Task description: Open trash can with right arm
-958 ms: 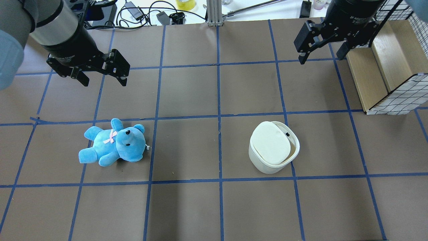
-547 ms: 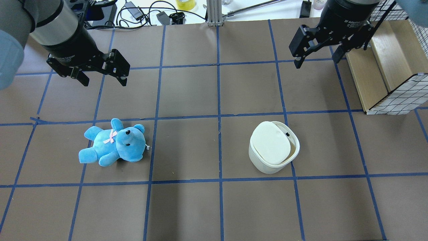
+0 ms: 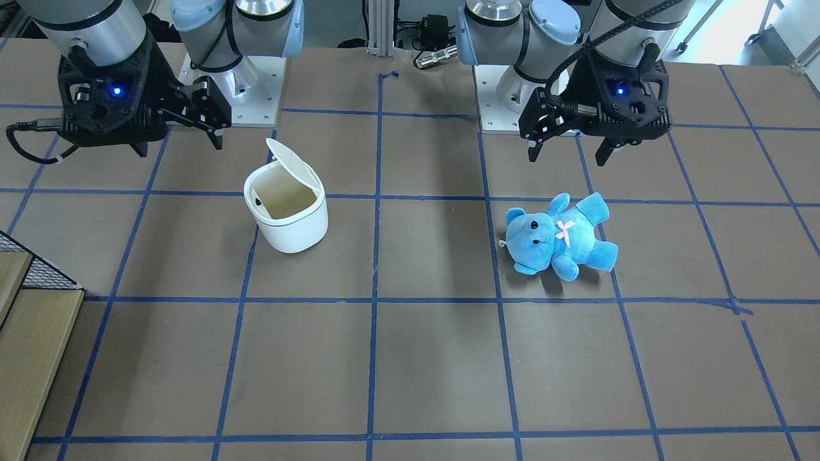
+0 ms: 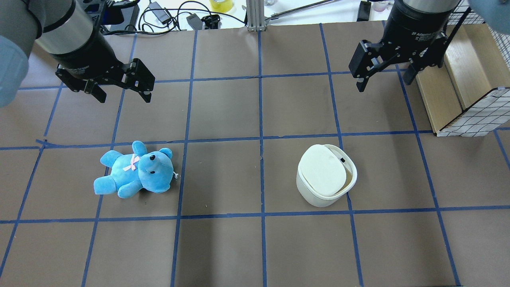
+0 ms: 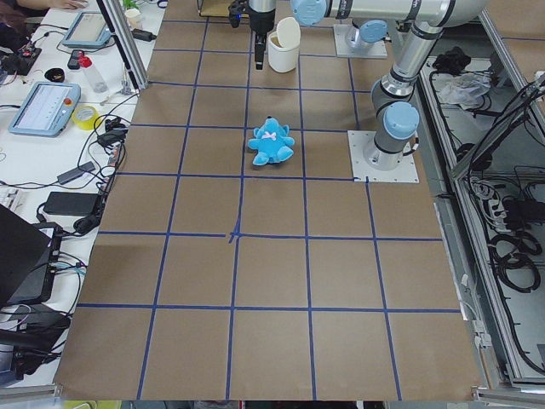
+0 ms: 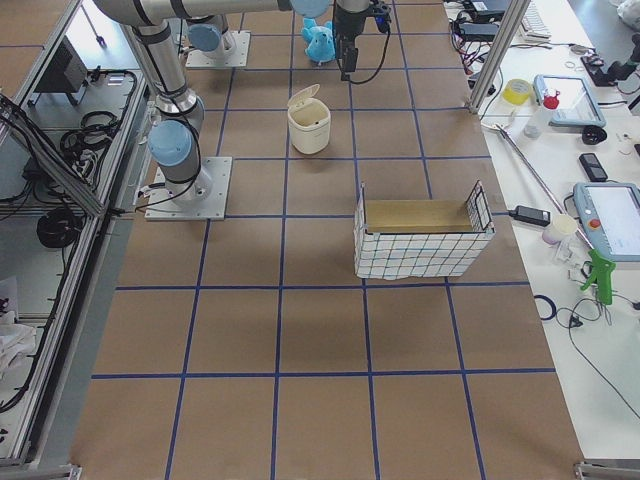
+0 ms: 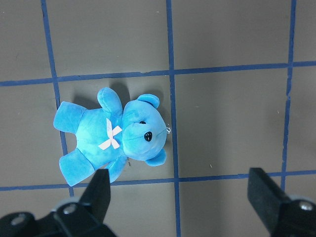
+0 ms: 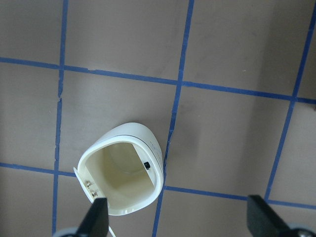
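Trash can (image 3: 291, 232): lid (image 3: 291, 161) up, interior showing. Right gripper (image 4: 383, 84): jaws spread, empty, well apart from can. Left gripper (image 4: 124, 96): spread, empty.

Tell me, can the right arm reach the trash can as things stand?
Probably yes. The right gripper hovers open, with nothing between it and the trash can; the teddy lies far off. The can's lid already stands up.
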Controlling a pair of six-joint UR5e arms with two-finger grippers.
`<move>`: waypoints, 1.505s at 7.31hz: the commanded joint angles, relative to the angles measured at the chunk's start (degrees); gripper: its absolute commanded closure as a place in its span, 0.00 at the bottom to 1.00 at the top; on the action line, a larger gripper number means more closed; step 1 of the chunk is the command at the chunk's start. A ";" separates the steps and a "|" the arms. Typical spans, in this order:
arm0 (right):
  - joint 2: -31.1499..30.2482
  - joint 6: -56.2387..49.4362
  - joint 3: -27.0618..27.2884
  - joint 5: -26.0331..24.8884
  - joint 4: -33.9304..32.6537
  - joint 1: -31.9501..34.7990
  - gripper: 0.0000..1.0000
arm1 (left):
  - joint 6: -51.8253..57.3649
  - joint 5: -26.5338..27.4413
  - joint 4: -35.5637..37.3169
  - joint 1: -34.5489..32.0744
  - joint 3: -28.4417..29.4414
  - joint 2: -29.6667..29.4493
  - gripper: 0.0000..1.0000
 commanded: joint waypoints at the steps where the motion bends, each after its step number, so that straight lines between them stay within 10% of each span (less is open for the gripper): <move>1: 0.10 1.65 -0.05 -0.51 0.99 -0.01 0.00 | 0.00 0.00 0.00 0.00 0.00 0.00 0.00; 11: 0.10 3.50 -0.40 0.37 0.64 -0.09 0.00 | 0.00 0.00 0.00 0.00 0.00 0.00 0.00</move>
